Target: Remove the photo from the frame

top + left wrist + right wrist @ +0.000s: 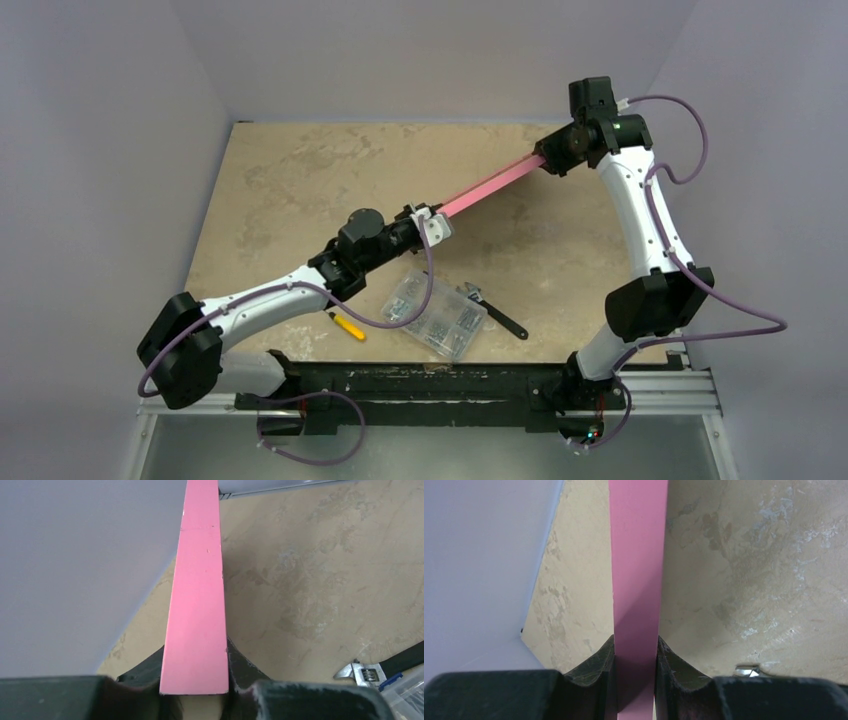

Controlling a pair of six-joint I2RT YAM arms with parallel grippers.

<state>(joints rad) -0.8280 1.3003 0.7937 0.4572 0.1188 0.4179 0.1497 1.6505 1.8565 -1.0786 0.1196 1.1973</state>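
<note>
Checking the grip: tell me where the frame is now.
In the top view, the frame shows edge-on over the table's middle, clamped between the left gripper and the right gripper.

The table has a mottled beige top, and near its front edge lie three things — a clear plastic box of small parts, a black-handled wrench just beside it, and a small yellow tool, perhaps a cutter.

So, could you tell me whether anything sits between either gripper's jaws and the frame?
Nothing visible does. The left gripper and the right gripper each have their jaws shut directly on the pink edge of the frame, which stands on edge between them. The photo itself cannot be seen in these views.
</note>
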